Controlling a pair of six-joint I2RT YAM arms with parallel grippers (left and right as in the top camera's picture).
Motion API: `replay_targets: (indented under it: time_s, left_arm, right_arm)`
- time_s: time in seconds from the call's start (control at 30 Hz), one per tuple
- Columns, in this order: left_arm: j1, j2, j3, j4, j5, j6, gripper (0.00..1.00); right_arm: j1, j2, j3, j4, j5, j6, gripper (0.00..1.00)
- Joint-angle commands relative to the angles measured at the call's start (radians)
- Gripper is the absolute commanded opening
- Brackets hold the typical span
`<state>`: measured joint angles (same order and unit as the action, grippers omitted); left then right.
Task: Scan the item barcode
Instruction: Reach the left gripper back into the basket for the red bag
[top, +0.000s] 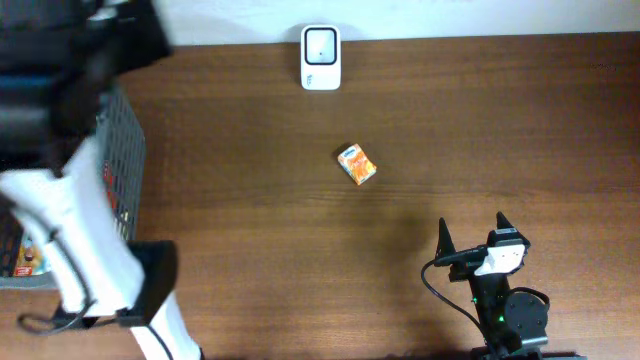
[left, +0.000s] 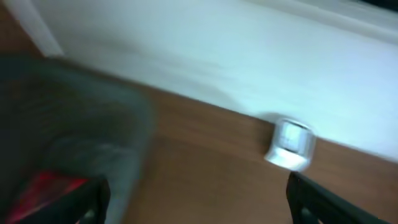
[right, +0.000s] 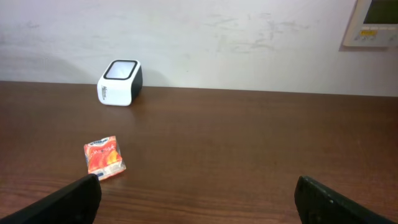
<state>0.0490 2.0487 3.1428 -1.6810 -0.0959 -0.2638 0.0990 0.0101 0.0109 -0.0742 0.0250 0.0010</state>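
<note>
The packet, small and orange, is seen lying flat near the middle of the table, touched by nothing. The scanner, white with a dark window on top, is set at the far edge, at about 11 o'clock from the packet and well apart from it.

The right gripper is found at about 4 o'clock from the packet, by the near edge, pointed toward 12 o'clock. Its jaws are spread wide and nothing is held between them. In the right wrist view its dark fingers are shown at the lower corners. The packet lies ahead toward 10 o'clock, and the scanner stands beyond it against the wall.

The basket, of grey mesh, is placed at the left edge, at 9 o'clock from the packet. The left arm is seen above it, blurred.

The left gripper is released. In the left wrist view its fingers are seen far apart at the bottom corners, with bare table between them. There the basket is seen at 9 o'clock, badly blurred, with a red thing low inside it. The scanner is seen toward 2 o'clock.
</note>
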Motion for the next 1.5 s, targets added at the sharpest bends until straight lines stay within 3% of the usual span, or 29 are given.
replay_targets:
  time_s: [0.0,0.07,0.17,0.3,0.47,0.67,0.77,1.03,1.07,1.13,1.17,1.23,1.4,1.47]
  left_arm:
    - [0.258,0.013,-0.032,-0.007,0.002,-0.044,0.90]
    - [0.408,0.013,-0.130,-0.007,0.001,-0.097,0.90]
    - [0.503,0.013,-0.367,0.010,0.001,-0.164,0.91]
    - [0.525,0.013,-0.695,0.210,0.003,-0.169,0.91]
    - [0.461,0.013,-1.075,0.480,0.001,-0.169,0.89]
    - [0.416,0.014,-1.333,0.789,-0.095,-0.171,0.84]
    - [0.417,0.014,-1.425,0.855,-0.179,-0.218,0.76]
    - [0.423,0.018,-1.635,0.959,-0.241,-0.217,0.78]
    - [0.423,0.018,-1.638,0.958,-0.241,-0.217,0.75]
    - [0.423,0.018,-1.638,0.950,-0.241,-0.214,0.45]
    - [0.423,0.017,-1.638,0.945,-0.241,-0.213,0.19]
    - [0.423,0.011,-1.628,0.943,-0.241,-0.187,0.00]
    - [0.423,-0.137,-1.521,0.885,-0.240,-0.184,0.00]
    - [0.423,-0.272,-1.469,0.879,-0.187,-0.184,0.00]
  right_arm:
    - [-0.003,-0.006,-0.005,-0.007,0.005,0.007,0.99]
    - [-0.003,-0.006,-0.005,-0.007,0.005,0.007,0.98]
    - [-0.003,-0.006,-0.005,-0.007,0.005,0.007,0.98]
    - [-0.003,-0.006,-0.005,-0.007,0.005,0.007,0.99]
    - [-0.003,-0.006,-0.005,-0.007,0.005,0.007,0.98]
    - [-0.003,-0.006,-0.005,-0.007,0.005,0.007,0.98]
    - [-0.003,-0.006,-0.005,-0.007,0.005,0.007,0.99]
    - [-0.003,-0.005,-0.005,-0.007,0.005,0.007,0.98]
    - [-0.003,-0.005,-0.005,-0.007,0.005,0.007,0.98]
    - [-0.003,-0.005,-0.005,-0.007,0.005,0.007,0.98]
    - [-0.003,-0.005,-0.005,-0.007,0.005,0.007,0.98]
    - [-0.003,-0.005,-0.005,-0.007,0.005,0.007,0.98]
    - [-0.003,-0.005,-0.005,-0.007,0.005,0.007,0.98]
    - [-0.003,-0.005,-0.005,-0.007,0.005,0.007,0.98]
